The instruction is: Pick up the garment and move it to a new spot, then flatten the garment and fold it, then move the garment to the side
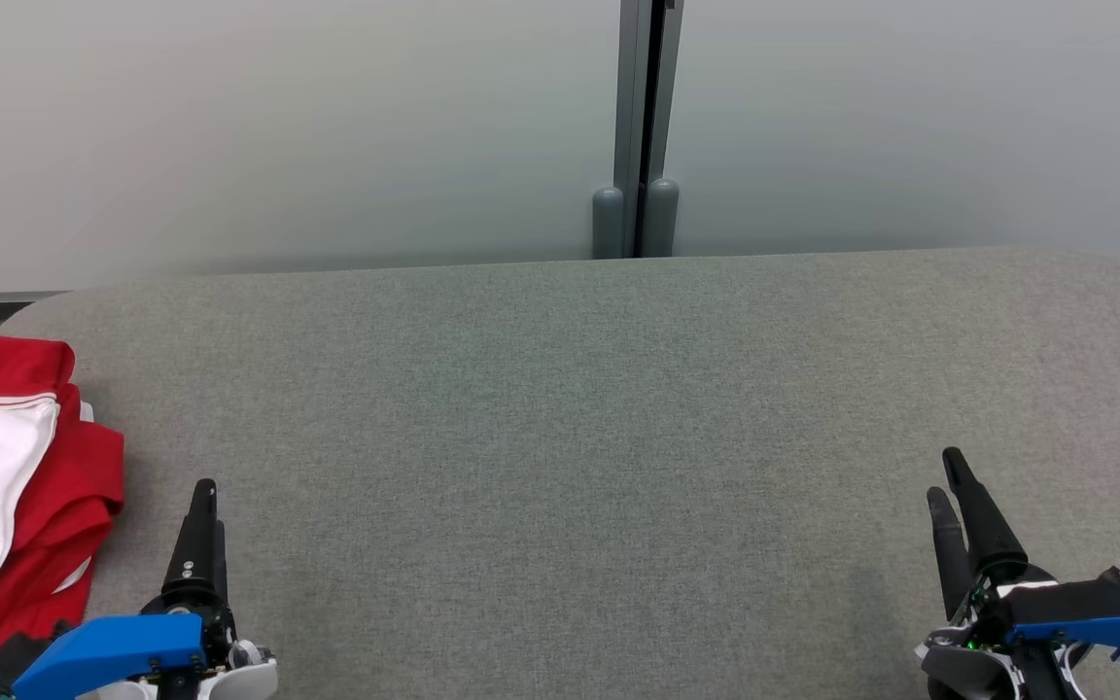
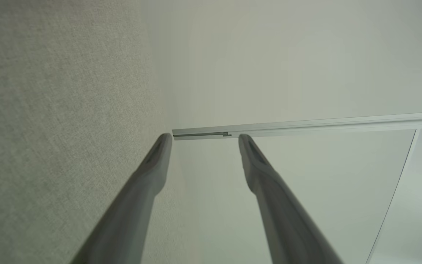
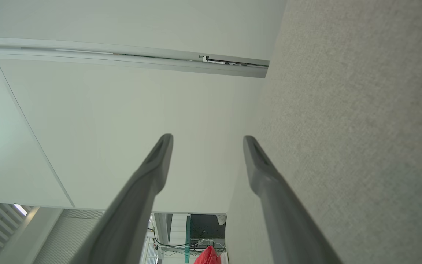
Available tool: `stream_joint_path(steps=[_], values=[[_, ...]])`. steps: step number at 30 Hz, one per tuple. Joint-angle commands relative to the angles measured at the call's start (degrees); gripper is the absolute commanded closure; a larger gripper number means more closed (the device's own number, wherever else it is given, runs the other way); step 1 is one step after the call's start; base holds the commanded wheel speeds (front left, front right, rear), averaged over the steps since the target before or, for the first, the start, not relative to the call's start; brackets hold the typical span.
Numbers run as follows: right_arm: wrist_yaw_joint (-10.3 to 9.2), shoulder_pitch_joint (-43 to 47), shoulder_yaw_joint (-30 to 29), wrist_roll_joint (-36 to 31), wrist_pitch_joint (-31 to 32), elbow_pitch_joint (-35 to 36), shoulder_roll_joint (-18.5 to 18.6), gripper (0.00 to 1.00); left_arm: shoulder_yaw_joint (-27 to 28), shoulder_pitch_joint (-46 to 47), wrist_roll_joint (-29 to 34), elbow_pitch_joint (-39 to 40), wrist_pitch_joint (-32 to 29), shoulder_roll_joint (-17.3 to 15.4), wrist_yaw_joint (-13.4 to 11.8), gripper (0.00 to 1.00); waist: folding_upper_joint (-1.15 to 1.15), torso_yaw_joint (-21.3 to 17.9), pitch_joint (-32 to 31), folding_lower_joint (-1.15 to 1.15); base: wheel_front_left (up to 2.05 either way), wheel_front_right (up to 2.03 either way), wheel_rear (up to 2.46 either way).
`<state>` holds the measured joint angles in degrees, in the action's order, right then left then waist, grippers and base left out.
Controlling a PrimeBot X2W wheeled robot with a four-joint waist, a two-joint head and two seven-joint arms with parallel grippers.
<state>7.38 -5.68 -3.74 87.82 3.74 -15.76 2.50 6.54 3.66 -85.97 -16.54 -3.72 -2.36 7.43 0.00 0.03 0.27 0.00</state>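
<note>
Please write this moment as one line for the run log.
garment: crumpled, left edge of table, not held | left gripper: open, empty, beside garment | right gripper: open, empty

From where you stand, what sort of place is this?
Probably an office or lab room: a grey fabric-covered table, frosted partition panels behind it, and a red-and-white garment heaped at its left edge.

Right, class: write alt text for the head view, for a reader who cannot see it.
A crumpled red and white garment lies at the left edge of a grey table, beside the left gripper. The right gripper sits at lower right; both hold nothing.
</note>
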Motion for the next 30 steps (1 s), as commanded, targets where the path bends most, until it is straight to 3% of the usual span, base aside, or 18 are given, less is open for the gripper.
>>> stream_joint_path(steps=[1, 30], values=[[0.04, -1.8, 0.4, -2.3, -0.7, 0.9, 0.8, 0.00, 0.2, 1.8, 2.9, 0.8, 0.8, -0.4, 0.0, 0.00, 0.00, 0.0, 0.0, 0.00, 0.00, 0.00, 0.00], [0.08, -4.5, 2.2, -35.0, -7.4, -2.8, 1.6, 0.00, -1.3, 2.9, 34.6, -1.3, 7.5, -0.5, -0.8, 0.00, 0.00, -0.7, 0.9, 0.00, 0.00, 0.00, 0.00]])
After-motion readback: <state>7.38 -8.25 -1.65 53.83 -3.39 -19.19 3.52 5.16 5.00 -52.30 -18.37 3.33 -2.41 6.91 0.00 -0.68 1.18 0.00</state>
